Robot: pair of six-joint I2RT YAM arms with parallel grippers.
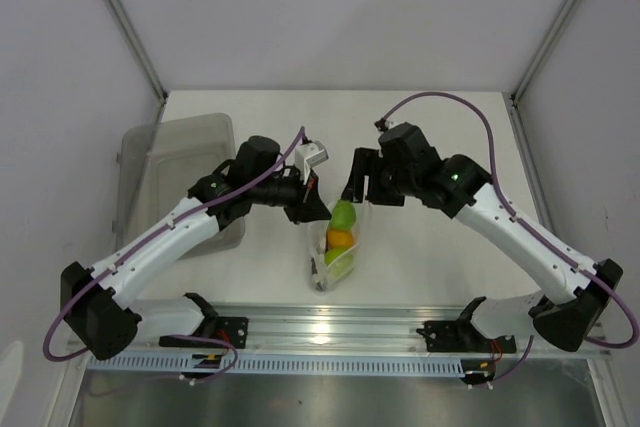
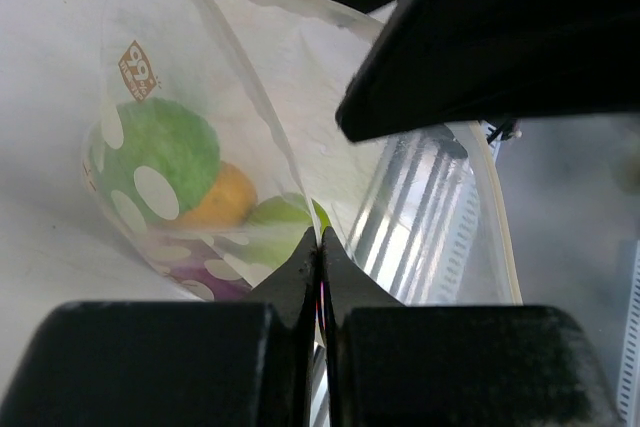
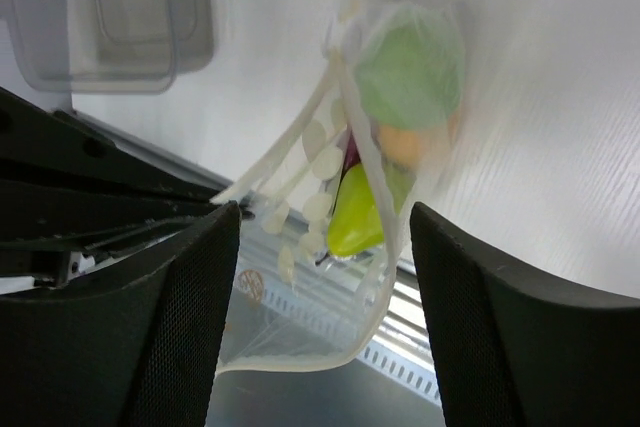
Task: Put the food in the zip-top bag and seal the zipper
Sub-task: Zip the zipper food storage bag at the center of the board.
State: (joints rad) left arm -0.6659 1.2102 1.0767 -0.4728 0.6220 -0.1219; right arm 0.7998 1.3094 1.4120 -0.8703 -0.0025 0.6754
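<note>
The zip-top bag (image 1: 338, 247) hangs upright over the table's near middle, its mouth towards the grippers. Inside lie the green fruit (image 1: 343, 215), the orange fruit (image 1: 340, 238) and the pear (image 1: 340, 265). The left wrist view shows the green fruit (image 2: 165, 157), orange fruit (image 2: 225, 197), pear (image 2: 275, 227) and purple eggplant (image 2: 205, 272) through the plastic. My left gripper (image 2: 321, 242) is shut on the bag's mouth edge. My right gripper (image 3: 322, 222) is open, with the bag's open zipper rim (image 3: 290, 365) between its fingers. I cannot tell whether they touch it.
The rigid translucent grey bin (image 1: 170, 162) stands at the left of the table, behind my left arm; it also shows in the right wrist view (image 3: 110, 17). The metal rail (image 1: 330, 332) runs along the table's near edge, just below the bag.
</note>
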